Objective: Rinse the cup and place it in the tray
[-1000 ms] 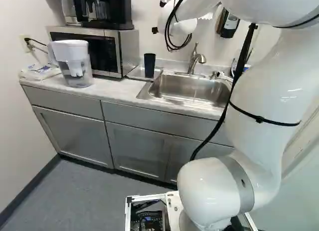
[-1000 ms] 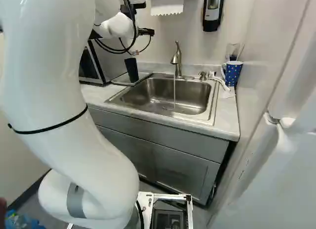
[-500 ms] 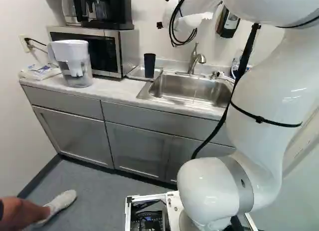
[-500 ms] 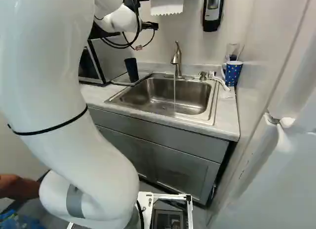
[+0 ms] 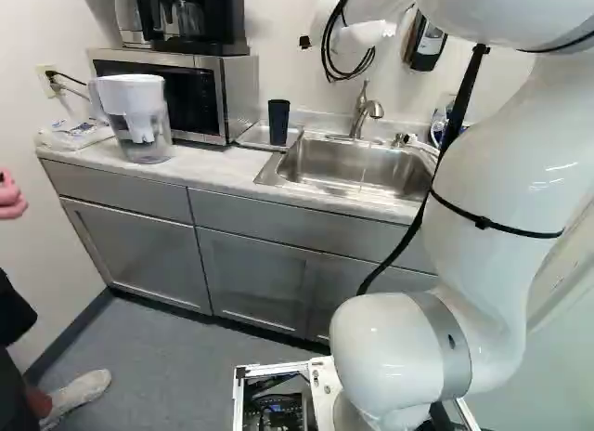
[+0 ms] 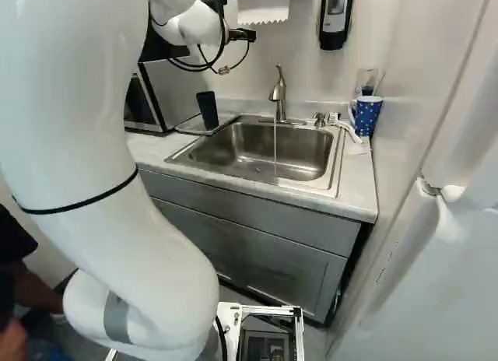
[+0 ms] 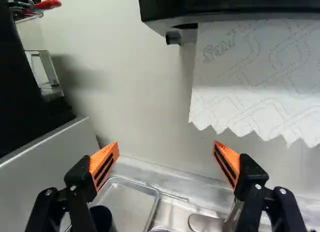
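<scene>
No word can be read with certainty. On the paper towel [image 7: 255, 82], in the wrist view, there is one short word in faint, slanting letters, near the edge of the sheet, but its letters are not clear enough for a sure reading. The flat package [image 5: 74, 134] on the counter, at the left of the left base view, carries some printing, too small to read. On the wall-mounted dispenser [image 6: 334, 20], the markings of the front are also too small.
</scene>
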Motion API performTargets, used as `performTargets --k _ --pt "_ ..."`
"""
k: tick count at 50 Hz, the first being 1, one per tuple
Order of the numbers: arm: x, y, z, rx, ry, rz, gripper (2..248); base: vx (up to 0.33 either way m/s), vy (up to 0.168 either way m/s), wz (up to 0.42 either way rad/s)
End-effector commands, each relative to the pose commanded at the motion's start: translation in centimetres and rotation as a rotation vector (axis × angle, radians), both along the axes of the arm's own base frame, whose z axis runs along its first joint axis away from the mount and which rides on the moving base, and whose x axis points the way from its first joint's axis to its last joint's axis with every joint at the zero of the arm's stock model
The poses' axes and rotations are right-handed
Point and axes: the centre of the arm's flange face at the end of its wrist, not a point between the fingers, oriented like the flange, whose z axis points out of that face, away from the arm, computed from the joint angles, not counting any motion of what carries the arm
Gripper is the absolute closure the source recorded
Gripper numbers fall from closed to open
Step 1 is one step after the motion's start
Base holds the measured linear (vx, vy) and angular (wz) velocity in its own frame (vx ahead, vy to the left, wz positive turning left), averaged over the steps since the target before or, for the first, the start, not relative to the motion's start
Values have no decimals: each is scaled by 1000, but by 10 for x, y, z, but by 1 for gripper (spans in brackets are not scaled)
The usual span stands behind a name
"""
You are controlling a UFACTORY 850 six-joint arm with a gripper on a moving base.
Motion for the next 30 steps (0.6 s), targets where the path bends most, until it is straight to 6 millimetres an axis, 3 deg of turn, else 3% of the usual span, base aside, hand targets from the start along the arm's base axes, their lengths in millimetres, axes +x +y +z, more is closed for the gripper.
performTargets --k 30 --pt "4 -34 0 0 -1 -57 3 0 0 0"
